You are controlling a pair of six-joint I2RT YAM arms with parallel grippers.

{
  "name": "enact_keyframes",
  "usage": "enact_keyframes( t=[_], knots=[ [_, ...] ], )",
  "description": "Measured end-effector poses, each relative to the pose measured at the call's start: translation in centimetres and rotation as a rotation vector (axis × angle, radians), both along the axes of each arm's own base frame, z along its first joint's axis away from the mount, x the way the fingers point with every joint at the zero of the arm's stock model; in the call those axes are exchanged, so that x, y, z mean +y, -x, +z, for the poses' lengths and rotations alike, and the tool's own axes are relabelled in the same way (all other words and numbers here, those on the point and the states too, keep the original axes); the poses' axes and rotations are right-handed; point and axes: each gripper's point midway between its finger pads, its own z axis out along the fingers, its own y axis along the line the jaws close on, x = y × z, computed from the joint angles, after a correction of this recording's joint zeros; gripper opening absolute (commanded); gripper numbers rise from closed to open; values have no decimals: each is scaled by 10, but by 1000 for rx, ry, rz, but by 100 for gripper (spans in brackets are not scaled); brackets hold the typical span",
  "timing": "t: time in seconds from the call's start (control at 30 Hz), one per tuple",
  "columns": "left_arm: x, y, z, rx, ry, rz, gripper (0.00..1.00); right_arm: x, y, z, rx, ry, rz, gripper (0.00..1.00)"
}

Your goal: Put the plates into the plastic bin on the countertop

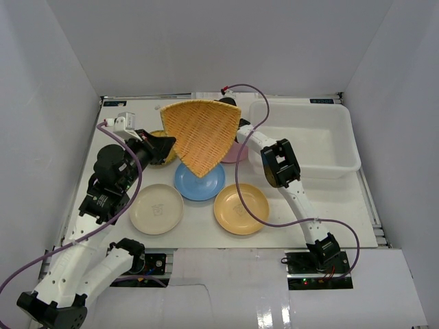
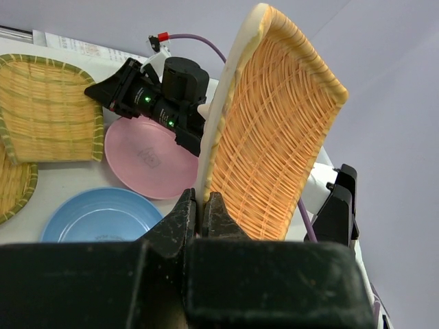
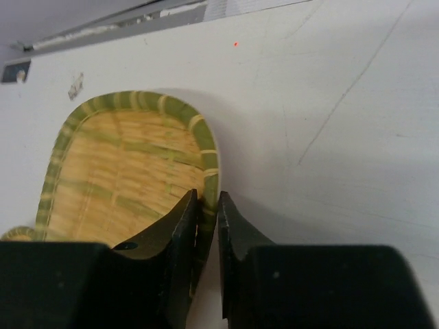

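while i watch from the left wrist camera, the left gripper [image 2: 201,207] is pressed together on the pale rim of a large orange woven-textured plate [image 2: 274,130], which stands nearly upright above the other dishes. from the right wrist camera, the right gripper [image 3: 208,209] has its two fingers drawn in on either side of the rim of a squarish yellow woven plate with a green edge [image 3: 116,171], pinching it as far as i can tell; that plate lies on the matte white countertop [image 3: 329,137] near its far edge. overhead, the right gripper is hidden behind the raised plate. a white rectangular plastic bin [image 1: 302,133] sits at the far right of the countertop, to the right of the raised plate. a glossy round blue plate [image 1: 199,184], a cream one [image 1: 156,209] and an orange-yellow one [image 1: 241,209] lie flat nearer the arm bases, each apart from the bin. a round pink plate [image 2: 147,157] lies beyond the blue one.
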Motion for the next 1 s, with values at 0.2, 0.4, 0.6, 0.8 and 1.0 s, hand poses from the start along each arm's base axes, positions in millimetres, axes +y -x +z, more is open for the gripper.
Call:
enact_keyframes(
  t=[0.2,0.4,0.6,0.8,1.0],
  knots=[
    [-1,0,1,-1,4,-4,0,3,-1,14,-15,-83,-20,8],
    [-3,0,6,-14,22,-10,0,4,5,48,-46,-151,-21,8],
    [-10,-1,11,-9,50,-37,0,-1,12,124,-140,-207,-35,8],
    [-16,4,44,-51,120,-77,0,-35,50,267,-317,-302,-34,8],
    [-31,11,86,-113,229,-171,0,-144,98,362,-472,-395,-96,8]
  ],
)
